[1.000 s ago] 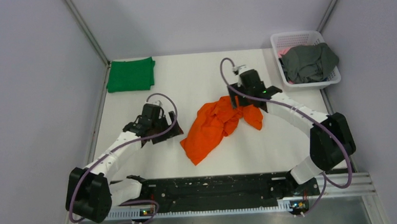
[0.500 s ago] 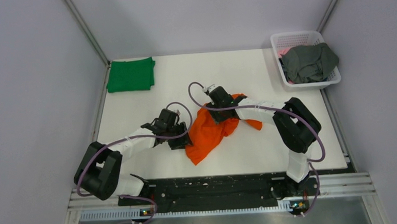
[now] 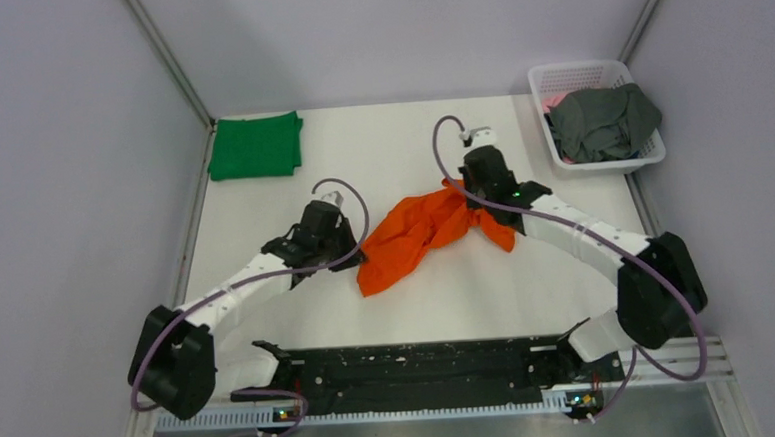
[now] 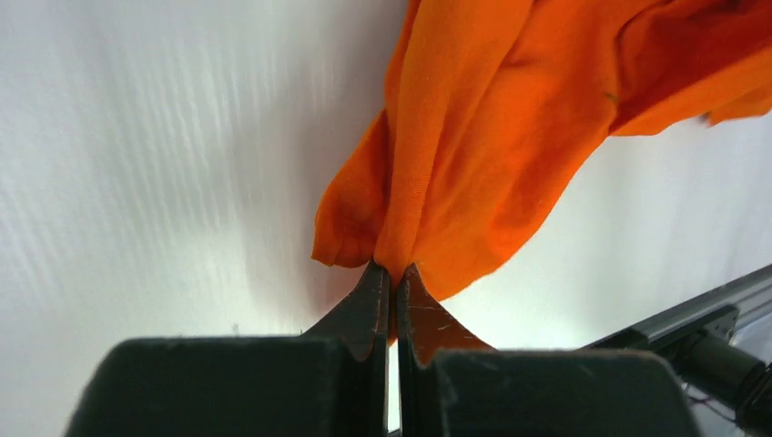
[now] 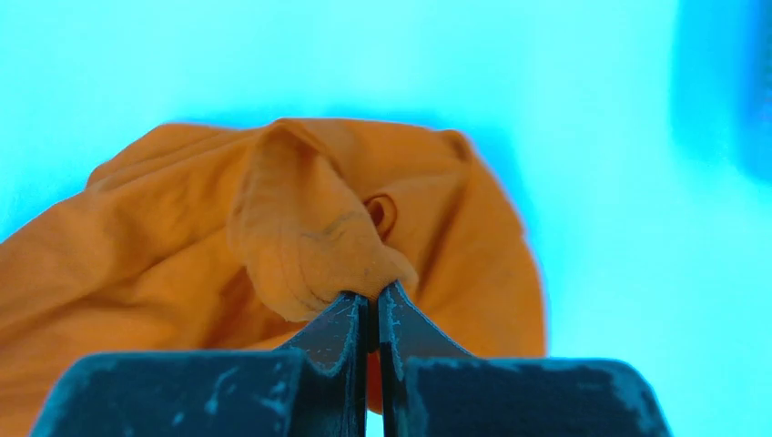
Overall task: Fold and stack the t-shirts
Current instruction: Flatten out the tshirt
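On the table [image 3: 380, 149], left tool [image 4: 393, 271] and right tool [image 5: 373, 296] pinch the orange t-shirt [image 3: 409, 235].

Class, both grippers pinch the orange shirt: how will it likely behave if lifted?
Probably floppy: the orange shirt bunches in loose folds between the left gripper and right gripper. Likely light: small pinches seem to hold it. It might slip, since each grip takes only a small tuck.

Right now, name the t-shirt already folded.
The solid green cloth t-shirt, flat at the far left. The bright orange one is bunched mid-table; the dark grey one is crumpled in the white plastic basket.
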Controlling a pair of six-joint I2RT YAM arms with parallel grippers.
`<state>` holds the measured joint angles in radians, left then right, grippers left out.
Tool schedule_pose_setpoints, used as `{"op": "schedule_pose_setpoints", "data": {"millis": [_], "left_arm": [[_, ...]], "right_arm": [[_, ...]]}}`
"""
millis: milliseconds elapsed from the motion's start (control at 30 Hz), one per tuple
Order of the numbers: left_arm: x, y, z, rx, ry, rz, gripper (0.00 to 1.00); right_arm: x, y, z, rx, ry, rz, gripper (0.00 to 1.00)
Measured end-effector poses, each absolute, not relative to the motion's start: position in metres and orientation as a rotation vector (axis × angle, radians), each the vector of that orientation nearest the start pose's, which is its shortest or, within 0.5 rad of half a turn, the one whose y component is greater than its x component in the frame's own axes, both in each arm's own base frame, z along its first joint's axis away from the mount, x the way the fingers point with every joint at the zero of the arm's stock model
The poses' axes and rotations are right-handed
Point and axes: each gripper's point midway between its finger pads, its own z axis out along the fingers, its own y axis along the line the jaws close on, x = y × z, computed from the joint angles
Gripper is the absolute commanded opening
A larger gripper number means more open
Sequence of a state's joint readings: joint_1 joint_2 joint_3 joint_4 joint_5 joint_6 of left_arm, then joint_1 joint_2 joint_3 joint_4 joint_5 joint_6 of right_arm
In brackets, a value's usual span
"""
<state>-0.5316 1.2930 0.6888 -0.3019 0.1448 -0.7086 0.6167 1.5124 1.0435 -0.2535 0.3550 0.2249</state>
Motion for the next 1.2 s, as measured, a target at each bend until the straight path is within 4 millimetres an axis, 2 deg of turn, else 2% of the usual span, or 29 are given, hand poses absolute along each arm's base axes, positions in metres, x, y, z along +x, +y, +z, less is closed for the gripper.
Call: {"op": "schedule_pose_setpoints", "data": {"millis": [200,333,433,533,700,800,900,967,1000,1100,1200], "left_arm": [[0.275,-0.176,0.151,-0.25,2.291,-0.637,0.0],[0.298,-0.153,0.213,-0.311,2.098,-0.626,0.0],[0.313,-0.139,0.269,-0.331,1.966,-0.638,0.0],[0.324,-0.124,0.333,-0.341,1.819,-0.65,0.0],[0.322,-0.109,0.429,-0.305,1.608,-0.658,0.0],[0.32,-0.101,0.482,-0.281,1.496,-0.64,0.0],[0.333,-0.095,0.516,-0.28,1.435,-0.61,0.0],[0.35,-0.089,0.531,-0.289,1.414,-0.589,0.0],[0.361,-0.086,0.534,-0.295,1.415,-0.58,0.0],[0.405,-0.077,0.539,-0.307,1.428,-0.558,0.0],[0.454,-0.072,0.524,-0.317,1.485,-0.546,0.0]], "right_arm": [[0.363,0.107,0.191,0.007,2.093,0.023,0.0],[0.36,0.072,0.246,0.126,1.942,0.045,0.0],[0.358,0.07,0.298,0.138,1.819,0.094,0.0],[0.357,0.076,0.361,0.108,1.682,0.163,0.0],[0.344,0.094,0.454,0.013,1.491,0.29,0.0],[0.339,0.101,0.502,-0.028,1.386,0.331,0.0],[0.349,0.107,0.528,-0.058,1.328,0.338,0.0],[0.362,0.114,0.534,-0.079,1.317,0.335,0.0],[0.375,0.118,0.536,-0.091,1.316,0.329,0.0],[0.416,0.128,0.525,-0.102,1.352,0.307,0.0],[0.47,0.133,0.503,-0.1,1.41,0.304,0.0]]}}
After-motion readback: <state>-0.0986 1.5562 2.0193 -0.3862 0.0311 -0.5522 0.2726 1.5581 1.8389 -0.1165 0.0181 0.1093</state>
